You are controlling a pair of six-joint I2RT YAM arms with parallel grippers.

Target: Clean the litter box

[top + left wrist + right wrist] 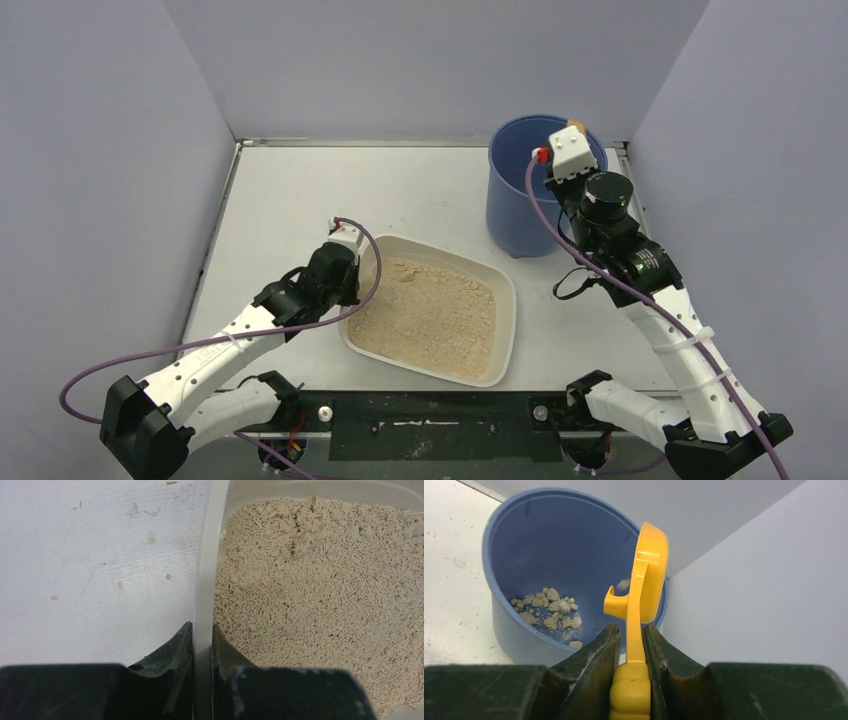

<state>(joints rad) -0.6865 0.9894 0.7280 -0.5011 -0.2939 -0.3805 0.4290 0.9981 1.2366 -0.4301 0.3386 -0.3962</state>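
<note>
Two arms show in the top view. Your left gripper (348, 272) sits at the left rim of the litter box (507, 305). The box lies centre frame, slightly low, on the table (300, 190), skewed to the table edges. Your right gripper (568, 160) hangs over the blue bucket (515, 205) at upper right, and a bit of the orange scoop (576, 125) shows just past it. Bucket and box stand apart.

Left wrist view: your jaws are pinched nearly closed on the box's thin side wall, one finger outside over bare table, the other inside over the litter (320, 605). The wall runs up the middle of the frame. Litter fills the right half and is lumpy near the top.

Right wrist view: your jaws are clamped tight on the scoop handle at bottom centre. The scoop head is turned on edge over the bucket's mouth, right of centre. Pale clumps (549, 610) lie on the bucket floor, lower left inside it.
</note>
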